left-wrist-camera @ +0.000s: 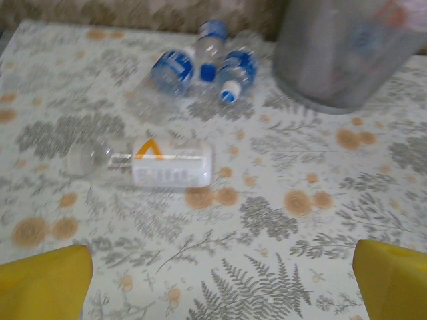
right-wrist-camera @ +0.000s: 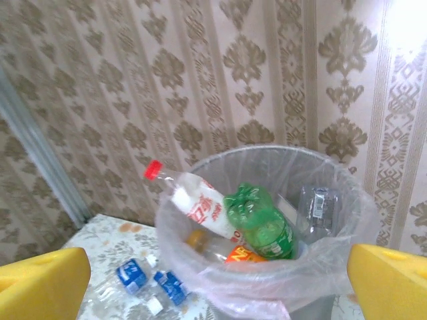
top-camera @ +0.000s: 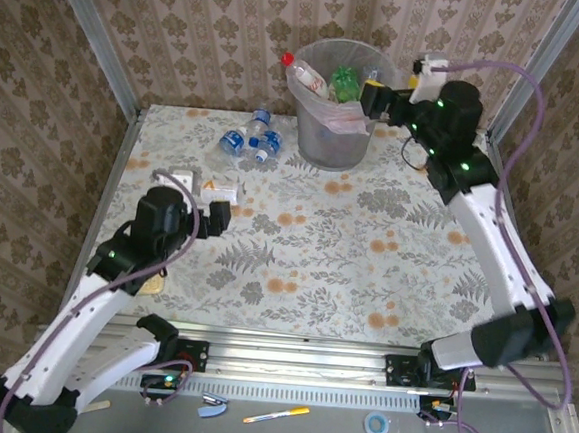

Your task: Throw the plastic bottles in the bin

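Tablecloth floral; walls damask-papered; bin at back.

We see the top view evenly and brightly lit, with only faint, soft-edged shadows on the floral-patterned table top, and detail stays crisp to the edges. In the left wrist view the upper part of the picture is softly blurred: the clear plastic bottle with a white label has no sharp outline, but the yellow fingertips are clearly outlined. In the right wrist view the beige damask wallpaper washes out to white glare at the upper right, while the round translucent grey bin lined with a clear bag is reasonably sharp.
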Motion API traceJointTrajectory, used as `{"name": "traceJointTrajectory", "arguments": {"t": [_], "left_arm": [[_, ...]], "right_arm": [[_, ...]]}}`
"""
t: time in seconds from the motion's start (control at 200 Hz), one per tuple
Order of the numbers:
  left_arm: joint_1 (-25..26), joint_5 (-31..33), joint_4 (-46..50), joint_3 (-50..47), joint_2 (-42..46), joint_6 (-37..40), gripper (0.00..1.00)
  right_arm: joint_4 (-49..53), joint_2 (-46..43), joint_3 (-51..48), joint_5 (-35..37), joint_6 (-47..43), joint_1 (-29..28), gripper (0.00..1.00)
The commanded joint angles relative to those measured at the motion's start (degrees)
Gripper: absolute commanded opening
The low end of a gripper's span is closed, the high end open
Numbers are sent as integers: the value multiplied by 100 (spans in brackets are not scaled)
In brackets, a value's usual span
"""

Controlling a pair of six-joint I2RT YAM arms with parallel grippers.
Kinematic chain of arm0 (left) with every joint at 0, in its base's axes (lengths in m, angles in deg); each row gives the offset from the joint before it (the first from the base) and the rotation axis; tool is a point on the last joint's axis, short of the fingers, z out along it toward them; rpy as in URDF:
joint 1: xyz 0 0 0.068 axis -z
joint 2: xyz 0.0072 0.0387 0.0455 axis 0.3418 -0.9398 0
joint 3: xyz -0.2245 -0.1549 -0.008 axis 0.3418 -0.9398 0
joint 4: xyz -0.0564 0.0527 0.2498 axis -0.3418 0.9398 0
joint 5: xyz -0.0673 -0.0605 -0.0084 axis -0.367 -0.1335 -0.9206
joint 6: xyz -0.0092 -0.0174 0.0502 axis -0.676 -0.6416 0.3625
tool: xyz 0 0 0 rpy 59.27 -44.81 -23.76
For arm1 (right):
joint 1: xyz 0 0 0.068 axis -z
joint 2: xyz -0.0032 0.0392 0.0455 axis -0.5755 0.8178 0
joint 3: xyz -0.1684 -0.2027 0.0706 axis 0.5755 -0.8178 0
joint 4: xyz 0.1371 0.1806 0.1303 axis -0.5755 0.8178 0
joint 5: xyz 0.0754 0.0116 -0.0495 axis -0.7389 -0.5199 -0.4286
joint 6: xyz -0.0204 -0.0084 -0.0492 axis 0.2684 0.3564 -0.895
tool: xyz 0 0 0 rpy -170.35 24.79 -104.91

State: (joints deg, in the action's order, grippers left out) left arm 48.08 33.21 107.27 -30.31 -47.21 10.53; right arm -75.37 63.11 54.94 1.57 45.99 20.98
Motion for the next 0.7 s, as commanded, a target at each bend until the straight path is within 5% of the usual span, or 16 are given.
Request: {"name": "traceJointTrajectory", "arguments": {"t": [0.0,0.325,0.695], "left_arm": [[-622,-790,388,270,-481,-418,100],[-1604,-1988,-106,259,-1974,-1261,100],[-2070,-2185,-1040,264,-3528,-2141,100]], "right_arm": [[190,-638,-592,-476,158,-70,100],[1074,-2247,-1989,-960,352,-304,100],[1570,-3388,-3359,-925,726,-841,100]]}}
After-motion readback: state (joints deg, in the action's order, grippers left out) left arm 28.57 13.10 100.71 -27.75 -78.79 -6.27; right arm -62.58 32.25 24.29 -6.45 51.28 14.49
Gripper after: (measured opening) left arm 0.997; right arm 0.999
